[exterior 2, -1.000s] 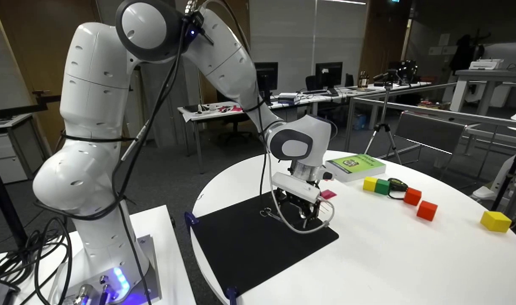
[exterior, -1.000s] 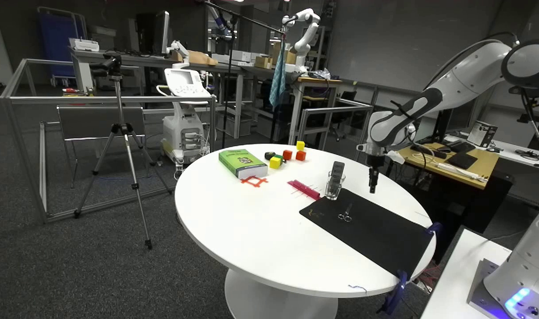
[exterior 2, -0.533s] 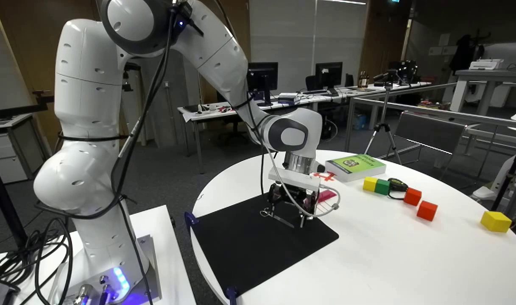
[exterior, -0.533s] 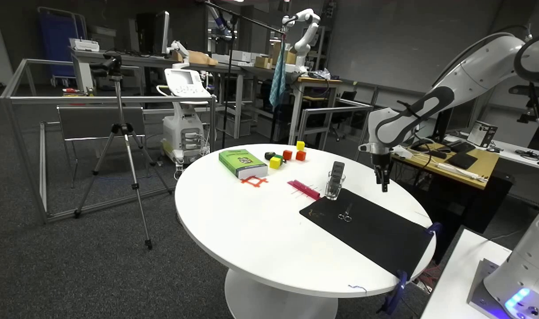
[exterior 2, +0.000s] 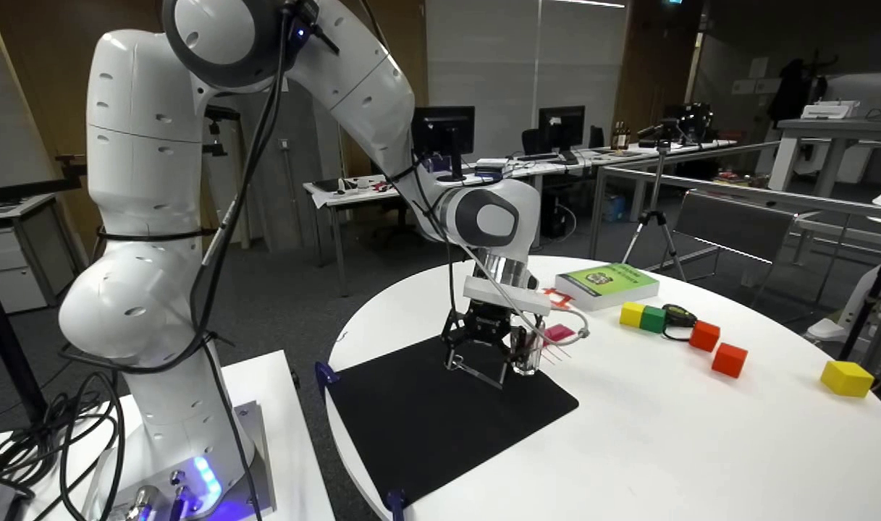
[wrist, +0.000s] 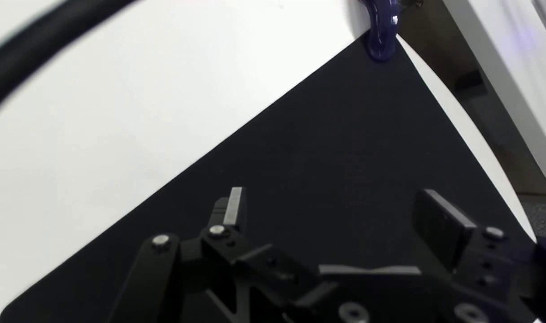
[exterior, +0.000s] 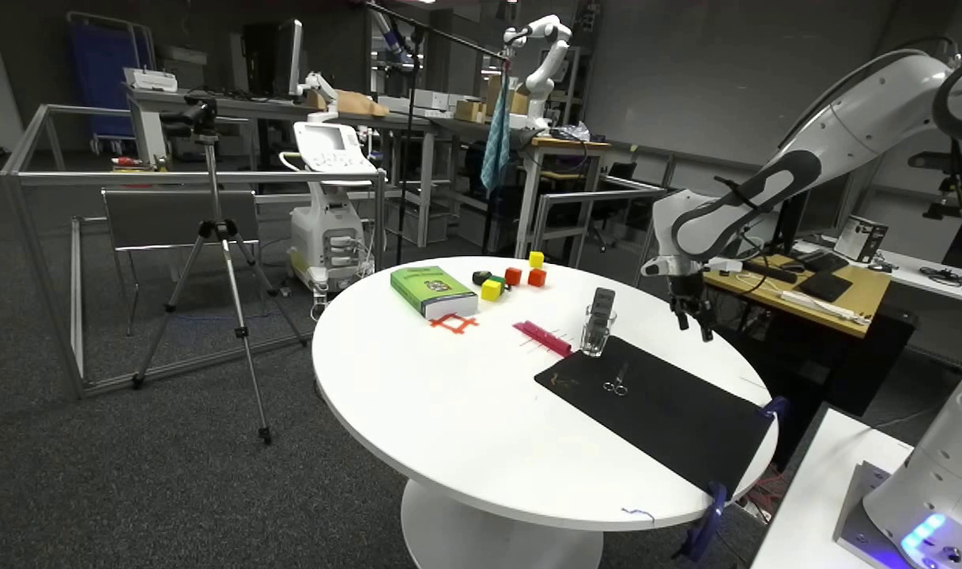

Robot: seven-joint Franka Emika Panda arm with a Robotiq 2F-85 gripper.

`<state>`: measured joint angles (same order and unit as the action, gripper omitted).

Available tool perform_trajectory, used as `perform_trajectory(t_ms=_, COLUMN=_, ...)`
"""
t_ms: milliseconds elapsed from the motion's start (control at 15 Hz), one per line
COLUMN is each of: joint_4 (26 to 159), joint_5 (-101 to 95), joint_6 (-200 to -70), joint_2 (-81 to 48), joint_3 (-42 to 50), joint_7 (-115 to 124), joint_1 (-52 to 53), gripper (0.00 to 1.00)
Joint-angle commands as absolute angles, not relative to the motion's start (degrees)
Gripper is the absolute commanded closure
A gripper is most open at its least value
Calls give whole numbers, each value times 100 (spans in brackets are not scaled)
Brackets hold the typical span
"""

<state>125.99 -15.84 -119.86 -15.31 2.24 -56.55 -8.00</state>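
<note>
My gripper [exterior: 695,328] is open and empty. It hangs above the black mat [exterior: 670,419], with its fingers pointing down. In the wrist view, bare black mat shows between the two spread fingers [wrist: 338,211]. In an exterior view, the gripper [exterior 2: 478,358] appears in front of the scissors [exterior 2: 476,374] and a clear glass [exterior 2: 529,358], partly hiding the glass. The scissors [exterior: 616,387] lie flat on the mat. The glass [exterior: 595,338] stands at the mat's far edge with a dark grey oblong object [exterior: 602,304] upright in it.
On the white round table [exterior: 449,427] lie a magenta strip [exterior: 545,338] with thin sticks, a red frame [exterior: 453,323], a green book [exterior: 433,291], several coloured cubes [exterior 2: 730,359] and a tape measure [exterior 2: 677,315]. Purple clamps [wrist: 382,31] hold the mat at the table edge.
The arm has drawn back towards its base and the gripper has turned, so both fingers show apart in both exterior views. The glass is now partly visible behind it. Table objects have not moved.
</note>
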Motion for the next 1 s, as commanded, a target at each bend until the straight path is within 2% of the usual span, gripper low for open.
perform_trajectory(t_ms=0, joint_4=12590, joint_5=-1575, joint_6=-11979, joint_2=-1550, joint_3=243, joint_7=-5656, joint_1=-781, gripper=0)
perform_trajectory(t_ms=133, joint_4=12589, joint_5=-1576, joint_6=-11980, joint_2=-1581, joint_3=241, joint_7=-5655, joint_1=-783, gripper=0)
perform_trajectory(t_ms=533, joint_4=12871, joint_5=-1209, joint_6=-13224, joint_2=-1784, joint_3=55, joint_7=-6488, joint_1=-956, gripper=0)
perform_trajectory(t_ms=933, joint_4=13002, joint_5=-212, joint_6=-13084, joint_2=-1823, joint_3=-339, joint_7=-8268, joint_1=-1057, gripper=0)
